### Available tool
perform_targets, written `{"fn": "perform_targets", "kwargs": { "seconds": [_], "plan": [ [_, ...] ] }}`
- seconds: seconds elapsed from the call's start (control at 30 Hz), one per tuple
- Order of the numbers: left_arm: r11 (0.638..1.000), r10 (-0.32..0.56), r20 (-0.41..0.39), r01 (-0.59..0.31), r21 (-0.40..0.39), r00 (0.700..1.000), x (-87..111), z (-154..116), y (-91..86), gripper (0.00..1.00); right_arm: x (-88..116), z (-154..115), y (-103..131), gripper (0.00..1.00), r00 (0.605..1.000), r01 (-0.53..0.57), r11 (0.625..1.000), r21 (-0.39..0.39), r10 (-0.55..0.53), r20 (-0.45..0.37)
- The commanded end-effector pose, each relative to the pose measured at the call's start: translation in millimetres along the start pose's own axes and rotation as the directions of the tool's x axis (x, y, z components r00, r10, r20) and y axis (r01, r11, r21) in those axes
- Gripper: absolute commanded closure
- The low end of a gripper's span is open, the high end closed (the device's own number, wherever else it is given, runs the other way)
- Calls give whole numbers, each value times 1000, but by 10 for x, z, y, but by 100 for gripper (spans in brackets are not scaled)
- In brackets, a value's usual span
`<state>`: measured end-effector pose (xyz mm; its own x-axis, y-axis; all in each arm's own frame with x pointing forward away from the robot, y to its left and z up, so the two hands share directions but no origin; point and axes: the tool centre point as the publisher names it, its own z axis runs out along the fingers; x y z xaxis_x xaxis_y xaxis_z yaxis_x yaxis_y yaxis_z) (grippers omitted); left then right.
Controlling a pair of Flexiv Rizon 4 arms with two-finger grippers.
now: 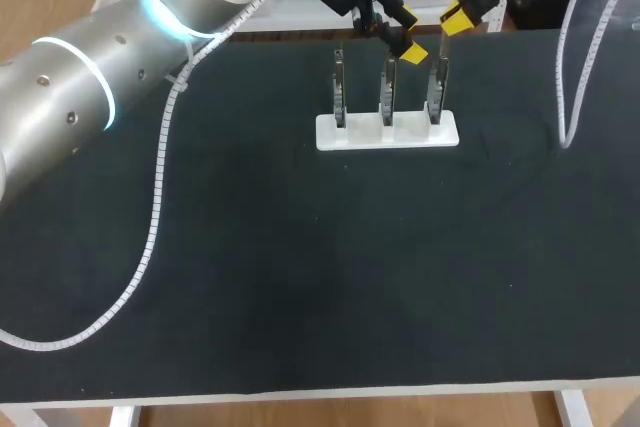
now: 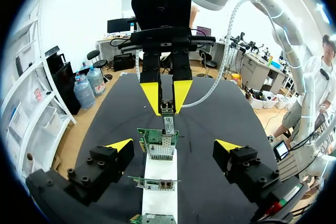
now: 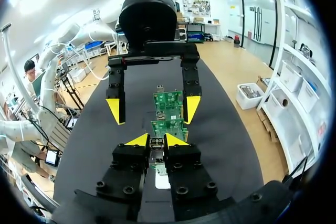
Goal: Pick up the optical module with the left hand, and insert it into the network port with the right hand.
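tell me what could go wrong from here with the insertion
The right hand holds the optical module at the end card; a slight misalignment might jam it or tip the card in its white holder.
The open left hand sits close by over the same row, so the two hands might collide.

table [image 1: 300,277]: black mat top | white edge | evenly lit
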<state>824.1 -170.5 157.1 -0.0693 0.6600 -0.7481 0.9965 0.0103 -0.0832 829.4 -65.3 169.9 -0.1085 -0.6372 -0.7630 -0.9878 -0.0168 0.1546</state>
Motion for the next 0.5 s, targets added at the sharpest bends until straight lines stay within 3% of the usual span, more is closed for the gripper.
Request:
{"fn": "perform_targets", "kwargs": {
  "seconds": [0.03, 0.5],
  "plan": [
    [1000, 2, -2, -2, 5, 1000, -4, 3, 27, 0, 10, -7, -66, 100, 1000, -3, 1000, -11, 3, -1],
    [1000, 2, -2, -2, 5, 1000, -4, 3, 27, 0, 31, -4, -77, 100, 1000, 0, 1000, -13, 0, -8]
  ]
}}
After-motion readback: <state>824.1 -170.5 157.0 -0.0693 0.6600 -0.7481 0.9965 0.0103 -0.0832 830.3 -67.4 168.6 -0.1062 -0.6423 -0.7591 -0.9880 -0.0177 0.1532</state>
